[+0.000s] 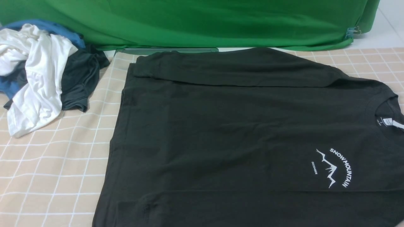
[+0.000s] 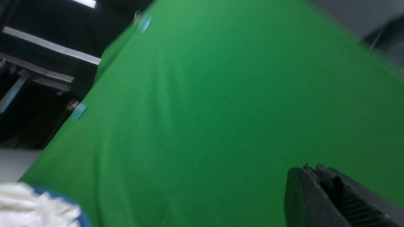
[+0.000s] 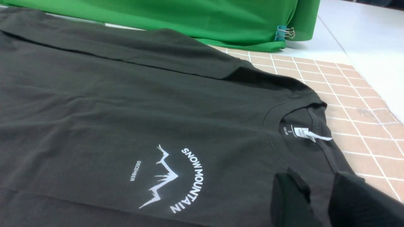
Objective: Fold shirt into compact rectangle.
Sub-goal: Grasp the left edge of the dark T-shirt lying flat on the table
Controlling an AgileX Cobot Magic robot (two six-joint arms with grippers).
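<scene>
The shirt (image 1: 240, 135) lies flat on the checked cloth, black, with its collar and white neck label (image 1: 387, 121) to the right and the white "SNOW MOUNTAIN" print (image 1: 334, 168) near the front right. Its far sleeve is folded in over the body along the back edge. Neither gripper shows in the front view. In the right wrist view my right gripper (image 3: 315, 186) hovers part open well above the shirt (image 3: 126, 104) near the collar, with a gap between its fingers. My left gripper (image 2: 311, 168) is shut on nothing and faces the green cloth.
A heap of other clothes sits at the back left: a white garment (image 1: 38, 78), a dark grey one (image 1: 79, 82) and blue fabric (image 1: 15, 85). A green backdrop cloth (image 1: 202, 22) hangs behind the table. Peach checked tablecloth (image 1: 47, 164) shows left of the shirt.
</scene>
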